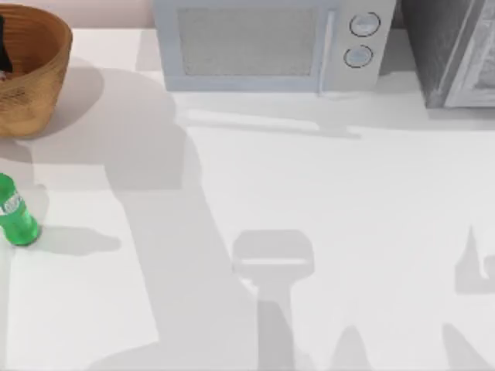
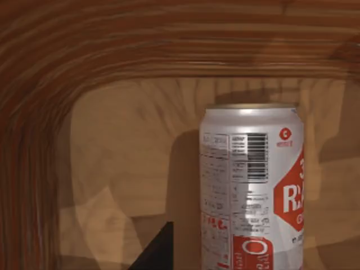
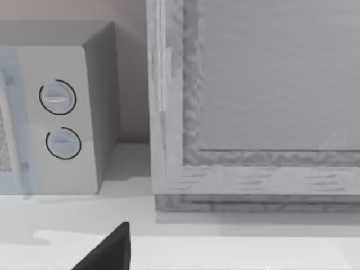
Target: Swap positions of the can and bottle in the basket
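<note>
White table (image 1: 325,232): orange-brown wicker basket (image 1: 35,85) at far-left corner holds white-and-red gold-topped can (image 2: 253,185), rigid, slick, light; grip mid-body. Green plastic bottle (image 1: 15,212) stands at left edge. Finger state: cannot tell.

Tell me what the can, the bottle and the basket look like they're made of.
Can: likely metal, glossy printed wall, dull gold rim.
Bottle: probably plastic, bright translucent green with a white label band.
Basket: seemingly woven wicker, ribbed orange-brown sides, matte.

A rendered kitchen counter: a microwave (image 1: 267,45) with 2 dials stands on the white table (image 1: 325,232).
</note>
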Robot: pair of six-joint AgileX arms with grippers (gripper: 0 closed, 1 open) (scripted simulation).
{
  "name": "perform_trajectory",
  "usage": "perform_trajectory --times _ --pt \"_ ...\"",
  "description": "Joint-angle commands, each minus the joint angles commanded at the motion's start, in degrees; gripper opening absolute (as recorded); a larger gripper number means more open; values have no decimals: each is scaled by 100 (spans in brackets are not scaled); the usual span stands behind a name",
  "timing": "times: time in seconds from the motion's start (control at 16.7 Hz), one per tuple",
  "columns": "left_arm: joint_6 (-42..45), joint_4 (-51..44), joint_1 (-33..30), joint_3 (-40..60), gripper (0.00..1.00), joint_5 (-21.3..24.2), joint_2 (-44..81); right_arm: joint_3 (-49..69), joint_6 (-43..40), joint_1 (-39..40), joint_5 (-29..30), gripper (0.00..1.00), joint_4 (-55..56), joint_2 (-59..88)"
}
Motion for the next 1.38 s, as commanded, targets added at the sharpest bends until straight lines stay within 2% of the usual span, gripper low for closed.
perform_trajectory --times 0.3,0.78,1.08,1.38 --pt "-36 39 -57 3 100 0 -15 0 0 0 0 100 0 0" --pt "-186 878 -185 -400 100 -36 424 0 0 0 0 100 0 0" --pt "-194 927 -193 -422 100 -37 448 0 0 0 0 100 0 0" --pt "-194 927 -193 -422 62 -37 448 0 0 0 0 100 0 0"
